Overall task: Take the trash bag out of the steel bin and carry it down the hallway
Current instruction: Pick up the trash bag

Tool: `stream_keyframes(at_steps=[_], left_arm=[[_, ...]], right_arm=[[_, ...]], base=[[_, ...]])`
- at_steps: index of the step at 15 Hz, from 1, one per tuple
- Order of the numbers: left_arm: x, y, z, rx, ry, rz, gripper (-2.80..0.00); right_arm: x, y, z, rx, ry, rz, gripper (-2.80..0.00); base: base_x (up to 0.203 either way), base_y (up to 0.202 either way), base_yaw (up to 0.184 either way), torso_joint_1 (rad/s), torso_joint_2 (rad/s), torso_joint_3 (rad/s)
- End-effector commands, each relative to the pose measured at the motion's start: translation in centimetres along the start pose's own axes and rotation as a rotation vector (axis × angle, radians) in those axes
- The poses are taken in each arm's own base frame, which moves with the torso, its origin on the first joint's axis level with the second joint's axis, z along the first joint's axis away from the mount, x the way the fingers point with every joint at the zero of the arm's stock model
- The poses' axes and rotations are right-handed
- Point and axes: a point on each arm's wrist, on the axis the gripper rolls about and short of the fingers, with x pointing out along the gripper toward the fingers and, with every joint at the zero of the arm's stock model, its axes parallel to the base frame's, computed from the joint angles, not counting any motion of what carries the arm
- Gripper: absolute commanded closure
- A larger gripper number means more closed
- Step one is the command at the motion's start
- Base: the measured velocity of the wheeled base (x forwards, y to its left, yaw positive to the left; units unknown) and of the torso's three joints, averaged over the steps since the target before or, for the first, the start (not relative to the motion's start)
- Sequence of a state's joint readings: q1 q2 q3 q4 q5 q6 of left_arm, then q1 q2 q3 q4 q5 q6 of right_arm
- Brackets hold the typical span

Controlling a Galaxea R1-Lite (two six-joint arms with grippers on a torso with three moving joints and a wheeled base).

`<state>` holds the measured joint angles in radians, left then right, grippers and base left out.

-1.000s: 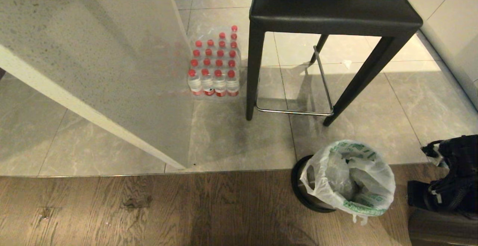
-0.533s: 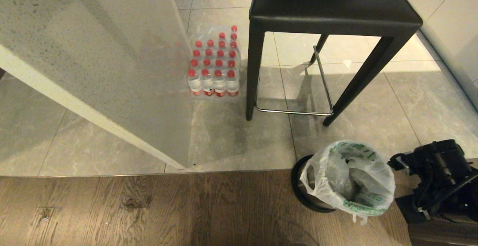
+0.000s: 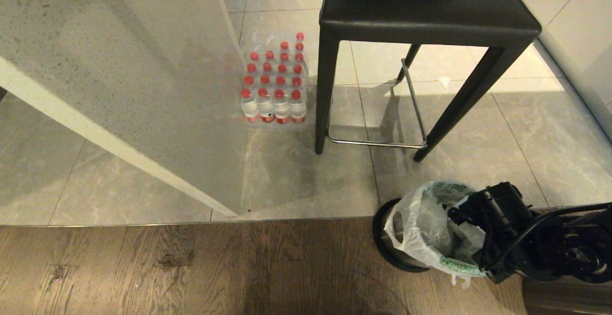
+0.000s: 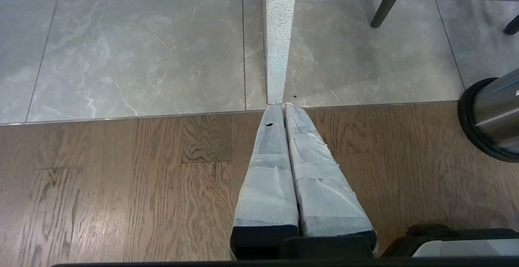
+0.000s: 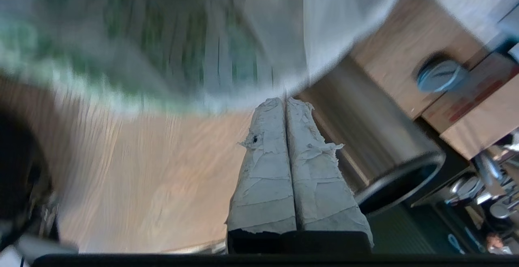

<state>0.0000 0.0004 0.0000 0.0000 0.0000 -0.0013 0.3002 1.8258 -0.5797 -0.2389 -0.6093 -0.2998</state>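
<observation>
Left of the steel bin [image 3: 389,238]: stone counter [image 3: 110,81], bottle pack [image 3: 275,83], black stool [image 3: 420,14] behind; trash bag [image 3: 420,224] sits in bin w/ rim folded over, right gripper [image 5: 286,107] at bag's right edge, fingers pressed together on nothing; left gripper [image 4: 284,111] likewise closed, over wood floor [image 3: 191,267].
</observation>
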Motion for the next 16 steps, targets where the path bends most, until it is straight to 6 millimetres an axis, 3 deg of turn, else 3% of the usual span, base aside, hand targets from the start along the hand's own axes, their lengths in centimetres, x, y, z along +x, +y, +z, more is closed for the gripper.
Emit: stream_keyframes(at_steps=[1,4,7,16], left_arm=[[0.0,0.0,0.0,0.0,0.0,0.0,0.0],[0.0,0.0,0.0,0.0,0.0,0.0,0.0],[0.0,0.0,0.0,0.0,0.0,0.0,0.0],[0.0,0.0,0.0,0.0,0.0,0.0,0.0]], right_arm=[[1.9,1.4,1.0,-0.021,0.006,-0.01,0.0],[3.7,1.7,3.4,-0.062,-0.057,-0.041,0.0],[4.1,1.2,4.4,-0.146,-0.124,-0.077,0.0],[2.6,-0.7,3.7,-0.272,-0.153,-0.109,0.0]], base=[[0.0,0.0,0.0,0.0,0.0,0.0],[0.0,0.0,0.0,0.0,0.0,0.0],[0.0,0.0,0.0,0.0,0.0,0.0],[0.0,0.0,0.0,0.0,0.0,0.0]])
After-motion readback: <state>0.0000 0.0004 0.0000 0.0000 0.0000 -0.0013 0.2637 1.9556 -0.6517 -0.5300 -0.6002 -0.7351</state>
